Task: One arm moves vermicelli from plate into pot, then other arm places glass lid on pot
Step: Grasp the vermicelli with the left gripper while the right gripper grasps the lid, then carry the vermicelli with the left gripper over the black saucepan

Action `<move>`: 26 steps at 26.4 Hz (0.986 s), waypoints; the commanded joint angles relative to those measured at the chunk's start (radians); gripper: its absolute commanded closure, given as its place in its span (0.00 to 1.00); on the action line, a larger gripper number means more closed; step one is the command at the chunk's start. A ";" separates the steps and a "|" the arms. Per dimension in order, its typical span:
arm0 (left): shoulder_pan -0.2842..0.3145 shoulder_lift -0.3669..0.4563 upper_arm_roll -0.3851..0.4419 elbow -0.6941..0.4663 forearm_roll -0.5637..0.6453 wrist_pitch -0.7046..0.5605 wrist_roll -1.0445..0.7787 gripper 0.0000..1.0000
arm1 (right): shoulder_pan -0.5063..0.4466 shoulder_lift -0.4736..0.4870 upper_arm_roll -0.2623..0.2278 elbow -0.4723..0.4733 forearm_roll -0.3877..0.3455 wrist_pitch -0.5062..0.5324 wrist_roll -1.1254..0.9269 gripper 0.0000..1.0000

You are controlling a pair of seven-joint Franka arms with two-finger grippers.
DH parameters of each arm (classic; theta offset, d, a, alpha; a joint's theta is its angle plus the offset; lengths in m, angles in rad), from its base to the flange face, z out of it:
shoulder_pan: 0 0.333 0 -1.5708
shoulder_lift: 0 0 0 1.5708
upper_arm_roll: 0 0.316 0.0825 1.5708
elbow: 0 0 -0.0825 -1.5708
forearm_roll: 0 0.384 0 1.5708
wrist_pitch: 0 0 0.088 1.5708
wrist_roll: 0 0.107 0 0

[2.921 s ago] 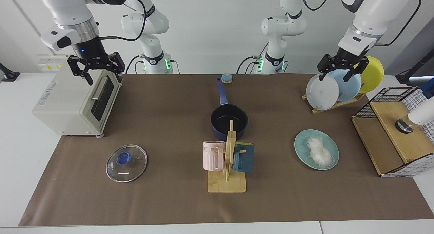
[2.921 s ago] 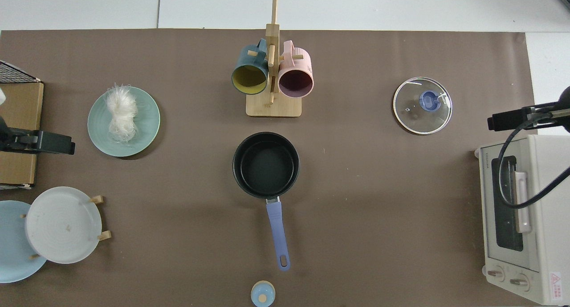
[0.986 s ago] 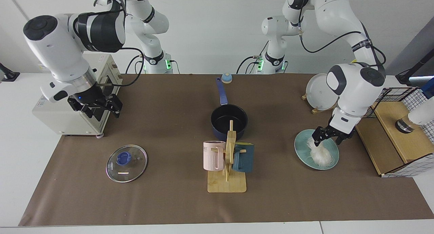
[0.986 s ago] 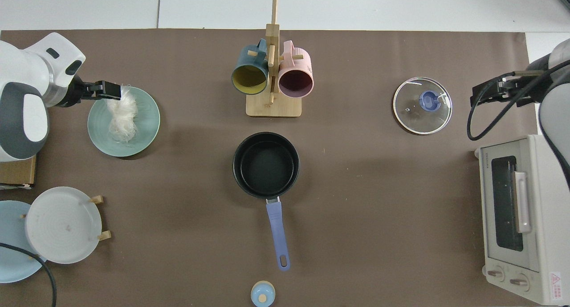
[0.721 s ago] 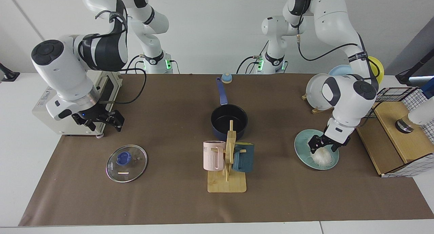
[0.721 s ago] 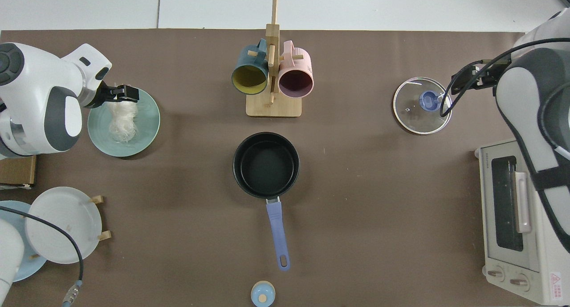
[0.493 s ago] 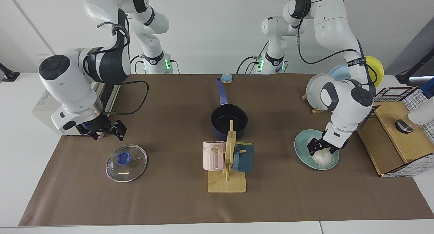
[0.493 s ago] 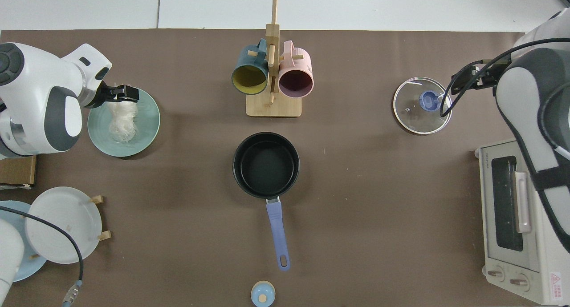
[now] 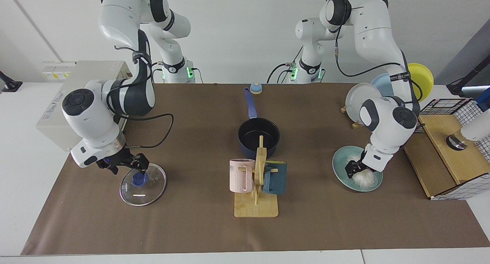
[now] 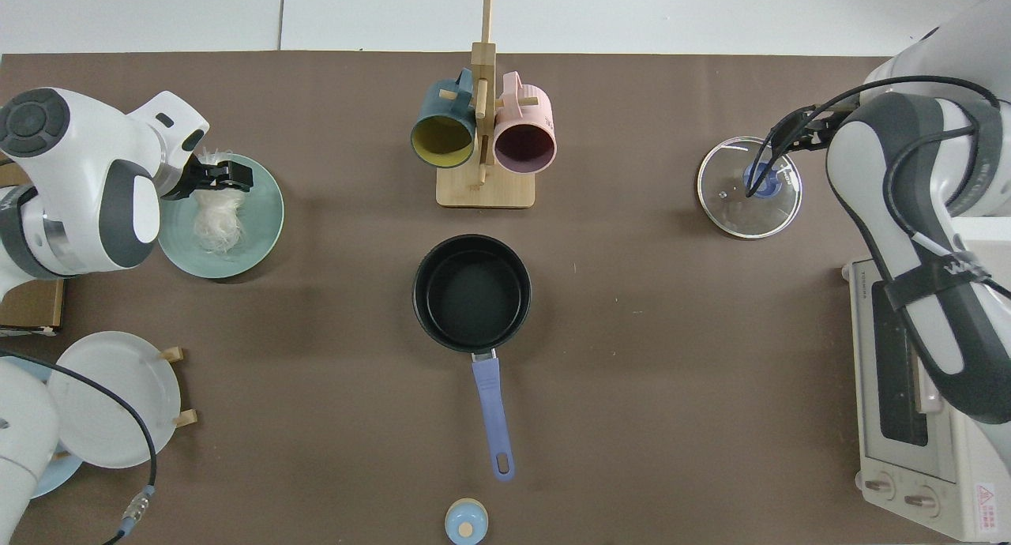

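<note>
The vermicelli (image 9: 364,176) (image 10: 217,217) lies in a white bundle on the pale teal plate (image 9: 338,161) (image 10: 267,213) at the facing view's right. My left gripper (image 9: 361,168) (image 10: 225,175) is down on the bundle's far end, open, with its fingers on either side of the strands. The navy pot (image 9: 249,149) (image 10: 471,292) stands empty mid-table with its handle pointing at the arm bases. The glass lid (image 9: 147,187) (image 10: 731,209) lies flat at the facing view's left. My right gripper (image 9: 127,167) hangs open just above and behind the lid's blue knob (image 9: 138,178), apart from it.
A wooden mug rack (image 9: 257,206) with a pink and a dark teal mug stands in front of the pot. A toaster oven (image 9: 57,103) sits behind the right arm. Upright plates (image 9: 361,99) and a wood-and-wire box (image 9: 448,153) flank the left arm. A small blue bell-like object (image 9: 255,88) lies by the pot handle.
Both arms have come down from high up. The left gripper sank onto the vermicelli. The right gripper moved from the oven front towards the lid's knob.
</note>
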 commanded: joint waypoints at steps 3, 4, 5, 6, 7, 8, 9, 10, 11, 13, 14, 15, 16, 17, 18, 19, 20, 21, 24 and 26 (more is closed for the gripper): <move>0.000 -0.031 -0.015 0.088 0.003 -0.190 -0.044 1.00 | -0.002 0.018 0.009 -0.045 0.006 0.069 0.026 0.00; 0.000 -0.040 -0.018 0.102 0.003 -0.215 -0.056 1.00 | 0.001 0.024 0.008 -0.046 0.006 0.075 0.026 0.00; -0.001 -0.060 -0.019 0.105 0.003 -0.233 -0.081 1.00 | 0.003 0.025 0.008 -0.048 -0.002 0.083 0.026 0.00; -0.004 -0.090 -0.022 0.102 0.003 -0.246 -0.107 1.00 | 0.001 0.025 0.008 -0.055 -0.006 0.087 0.024 0.00; -0.009 -0.121 -0.028 0.096 0.002 -0.256 -0.130 1.00 | 0.000 0.024 0.008 -0.063 -0.008 0.090 0.023 0.00; -0.010 -0.149 -0.042 0.094 -0.006 -0.276 -0.150 1.00 | -0.002 0.022 0.008 -0.074 -0.008 0.098 0.023 0.00; -0.012 -0.175 -0.053 0.094 -0.015 -0.301 -0.167 1.00 | 0.001 0.018 0.008 -0.086 -0.008 0.104 0.023 0.00; -0.012 -0.193 -0.065 0.094 -0.017 -0.327 -0.181 1.00 | 0.003 0.015 0.008 -0.097 -0.009 0.107 0.024 0.00; -0.012 -0.219 -0.081 0.094 -0.017 -0.356 -0.193 1.00 | 0.004 0.015 0.008 -0.103 -0.011 0.107 0.024 0.00; -0.013 -0.265 -0.117 0.093 -0.018 -0.410 -0.230 1.00 | 0.006 0.018 0.008 -0.106 -0.011 0.115 0.020 0.00; -0.015 -0.279 -0.136 0.093 -0.020 -0.433 -0.272 1.00 | 0.006 0.016 0.008 -0.107 -0.011 0.120 0.018 0.00; -0.015 -0.299 -0.163 0.090 -0.020 -0.454 -0.323 1.00 | 0.006 0.016 0.008 -0.112 -0.011 0.126 0.015 0.00; -0.015 -0.314 -0.188 0.082 -0.018 -0.474 -0.351 1.00 | 0.006 0.016 0.008 -0.115 -0.011 0.132 0.013 0.00; -0.015 -0.325 -0.214 0.068 -0.018 -0.474 -0.374 1.00 | 0.006 0.015 0.008 -0.118 -0.011 0.136 0.010 0.00; -0.015 -0.334 -0.235 0.061 -0.018 -0.473 -0.388 1.00 | 0.009 0.015 0.008 -0.118 -0.011 0.137 0.018 0.00; -0.015 -0.341 -0.263 0.055 -0.018 -0.473 -0.403 1.00 | 0.012 0.015 0.008 -0.120 -0.011 0.137 0.020 0.00; -0.016 -0.342 -0.291 0.048 -0.018 -0.470 -0.427 1.00 | 0.014 0.015 0.008 -0.123 -0.009 0.138 0.021 0.00; -0.015 -0.347 -0.321 0.036 -0.018 -0.462 -0.457 1.00 | 0.012 0.016 0.008 -0.126 -0.009 0.146 0.021 0.00; -0.013 -0.363 -0.393 -0.005 -0.018 -0.399 -0.520 1.00 | 0.004 0.018 0.008 -0.149 -0.009 0.192 0.021 0.00; -0.013 -0.382 -0.433 -0.050 -0.020 -0.333 -0.559 1.00 | 0.001 0.019 0.008 -0.161 -0.009 0.219 0.018 0.00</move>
